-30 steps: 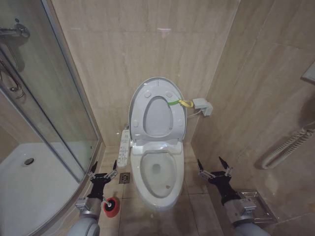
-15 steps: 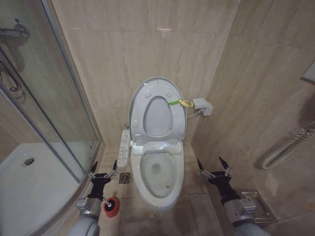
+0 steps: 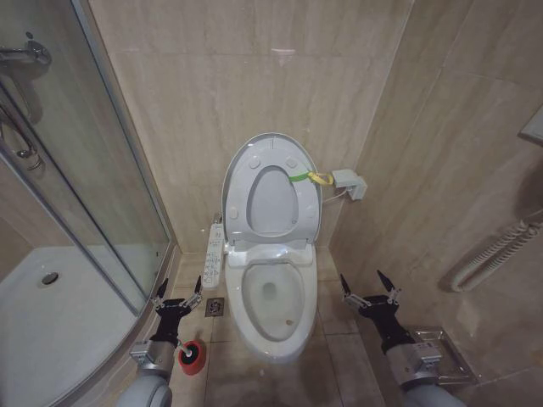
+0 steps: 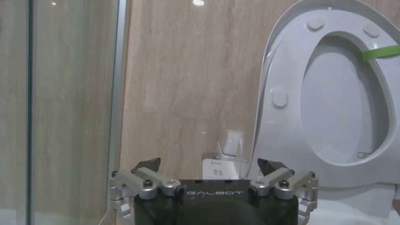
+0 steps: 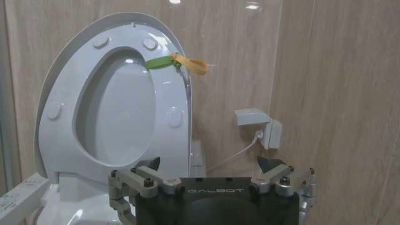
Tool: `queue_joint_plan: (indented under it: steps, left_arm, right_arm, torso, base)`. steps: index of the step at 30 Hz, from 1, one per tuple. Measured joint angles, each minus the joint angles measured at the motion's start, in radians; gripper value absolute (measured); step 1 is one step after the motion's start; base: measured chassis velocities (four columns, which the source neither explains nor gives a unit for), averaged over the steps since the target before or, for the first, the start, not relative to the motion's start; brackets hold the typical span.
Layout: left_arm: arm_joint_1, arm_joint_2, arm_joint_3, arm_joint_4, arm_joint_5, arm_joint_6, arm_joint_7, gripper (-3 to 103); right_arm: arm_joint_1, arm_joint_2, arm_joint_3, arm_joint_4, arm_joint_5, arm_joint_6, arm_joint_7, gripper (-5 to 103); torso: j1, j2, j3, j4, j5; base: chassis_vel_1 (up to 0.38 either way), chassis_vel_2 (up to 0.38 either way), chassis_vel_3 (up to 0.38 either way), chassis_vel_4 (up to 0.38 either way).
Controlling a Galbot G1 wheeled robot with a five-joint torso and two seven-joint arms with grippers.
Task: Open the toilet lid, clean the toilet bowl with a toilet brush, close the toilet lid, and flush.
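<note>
Brush (image 3: 192, 356) just behind L gripper (image 3: 177, 296) fingers, apparently untouched, both grippers' fingers wide, R gripper (image 3: 370, 288).

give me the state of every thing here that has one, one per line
glossy white oval toilet lid: raised, upright against the wall
white seat ring: raised with the lid
white ceramic toilet bowl: uncovered, water hole visible
red-based toilet brush: on the floor, not held
left gripper: fingers open, empty, left of the bowl
right gripper: fingers open, empty, right of the bowl
</note>
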Motion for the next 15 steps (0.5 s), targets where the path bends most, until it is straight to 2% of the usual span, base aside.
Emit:
queue_joint_plan:
  steps: [15]
  left_arm:
    - [0.0,0.0,0.0,0.0,0.0,0.0,0.0,100]
  right_arm:
    - [0.0,0.0,0.0,0.0,0.0,0.0,0.0,100]
  torso:
    - [0.0,0.0,0.0,0.0,0.0]
  base:
    - [0.0,0.0,0.0,0.0]
